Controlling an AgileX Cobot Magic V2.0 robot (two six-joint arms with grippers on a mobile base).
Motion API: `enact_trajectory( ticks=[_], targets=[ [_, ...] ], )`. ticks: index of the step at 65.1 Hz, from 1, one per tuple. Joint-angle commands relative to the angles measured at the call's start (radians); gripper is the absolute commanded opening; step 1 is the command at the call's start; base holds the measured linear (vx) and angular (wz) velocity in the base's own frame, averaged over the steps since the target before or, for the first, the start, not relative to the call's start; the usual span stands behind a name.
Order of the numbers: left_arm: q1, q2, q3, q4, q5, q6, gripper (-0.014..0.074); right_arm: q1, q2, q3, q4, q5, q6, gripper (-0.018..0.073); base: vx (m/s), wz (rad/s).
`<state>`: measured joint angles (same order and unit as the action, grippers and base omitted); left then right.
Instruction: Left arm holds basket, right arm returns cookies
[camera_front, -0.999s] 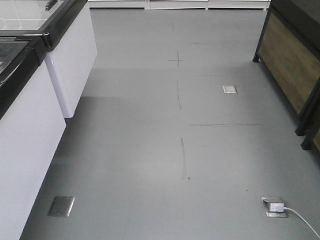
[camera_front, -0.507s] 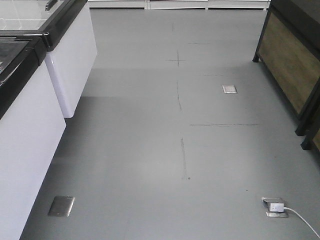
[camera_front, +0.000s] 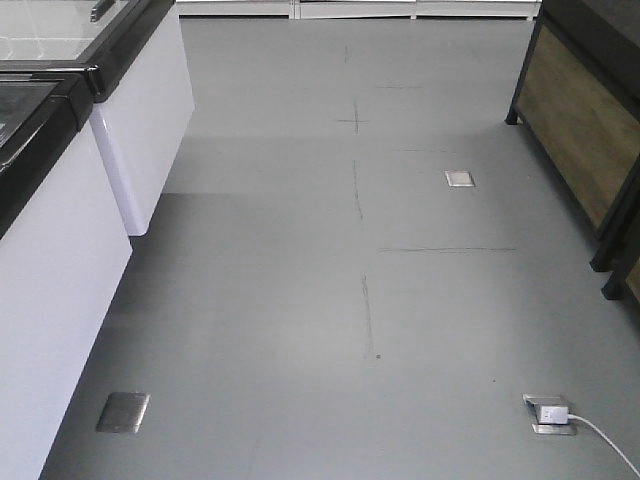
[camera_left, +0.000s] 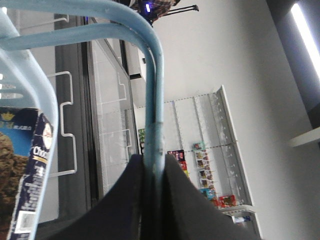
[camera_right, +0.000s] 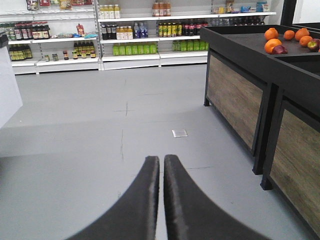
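1. Well, the cookies are at 8 o'clock in the left wrist view. It is a tall box of dark blue card with white letters, a brown bumpy cookie picture and a white barcode patch at the bottom.
2. A curved bar of the basket runs down along the right side of the box. The basket is smooth, pale blue plastic.
3. Two round hoop handles bend over from 11 o'clock and run down together to 6 o'clock.
4. The left gripper is squeezed tight on those handles. One flat, pointed black finger is on each side, and both touch the plastic.
5. The right gripper is at 6 o'clock in its own view. Its two soft-looking black fingers are pressed together with nothing between them.
6. Under it is a flat grey floor.
7. A dark stand with wood panels is at 3 o'clock. Round oranges lie on top of it.
8. White shelves full of bottles run along 12 o'clock.
9. In the front view, white freezer chests with black rims are at 9 o'clock.
10. A square metal floor plate is at 7 o'clock, and a white plug with a cord is at 5 o'clock.
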<state>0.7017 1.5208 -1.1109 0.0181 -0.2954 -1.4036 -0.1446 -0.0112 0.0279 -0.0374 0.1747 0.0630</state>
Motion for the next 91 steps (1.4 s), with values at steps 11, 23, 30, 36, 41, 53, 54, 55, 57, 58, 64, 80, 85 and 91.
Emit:
enact_trajectory(
  ticks=[11,23,30,36,41,53,54,55,57,58,64,80,85,91],
  targets=[
    [-0.004,-0.045,-0.032,0.142,-0.215,-0.179,-0.0004,-0.004,-0.013,0.018,-0.008,-0.071,-0.005,-0.0006,0.00,0.00],
    [-0.012,-0.056,-0.032,0.146,-0.255,-0.192,-0.0004,-0.004,-0.013,0.018,-0.008,-0.071,-0.005,-0.0006,0.00,0.00],
    [-0.023,-0.062,-0.032,0.147,-0.283,-0.213,-0.0004,-0.004,-0.013,0.018,-0.008,-0.071,-0.005,-0.0006,0.00,0.00],
    [-0.024,-0.062,-0.032,0.168,-0.323,-0.275,-0.0004,-0.004,-0.013,0.018,-0.008,-0.071,-0.005,-0.0006,0.00,0.00],
    [-0.033,-0.062,-0.032,0.199,-0.365,-0.339,-0.0004,-0.004,-0.013,0.018,-0.008,-0.071,-0.005,-0.0006,0.00,0.00],
    [-0.066,-0.062,-0.032,0.261,-0.408,-0.446,-0.0004,-0.004,-0.013,0.018,-0.008,-0.071,-0.005,-0.0006,0.00,0.00],
    [-0.070,-0.062,-0.032,0.265,-0.411,-0.449,-0.0004,-0.004,-0.013,0.018,-0.008,-0.071,-0.005,-0.0006,0.00,0.00],
    [-0.074,-0.062,-0.032,0.269,-0.415,-0.456,-0.0004,-0.004,-0.013,0.018,-0.008,-0.071,-0.005,-0.0006,0.00,0.00],
    [-0.082,-0.062,-0.032,0.274,-0.425,-0.473,-0.0004,-0.004,-0.013,0.018,-0.008,-0.071,-0.005,-0.0006,0.00,0.00],
    [-0.086,-0.062,-0.032,0.278,-0.429,-0.479,-0.0004,-0.004,-0.013,0.018,-0.008,-0.071,-0.005,-0.0006,0.00,0.00],
    [-0.112,-0.062,-0.032,0.295,-0.459,-0.511,-0.0004,-0.004,-0.013,0.018,-0.008,-0.071,-0.005,-0.0006,0.00,0.00],
    [-0.190,-0.062,-0.032,0.349,-0.548,-0.614,-0.0004,-0.004,-0.013,0.018,-0.008,-0.071,-0.005,-0.0006,0.00,0.00],
    [-0.215,-0.062,-0.032,0.389,-0.558,-0.661,-0.0004,-0.004,-0.013,0.018,-0.008,-0.071,-0.005,-0.0006,0.00,0.00],
    [-0.245,-0.062,-0.032,0.448,-0.559,-0.724,-0.0004,-0.004,-0.013,0.018,-0.008,-0.071,-0.005,-0.0006,0.00,0.00]
  ],
)
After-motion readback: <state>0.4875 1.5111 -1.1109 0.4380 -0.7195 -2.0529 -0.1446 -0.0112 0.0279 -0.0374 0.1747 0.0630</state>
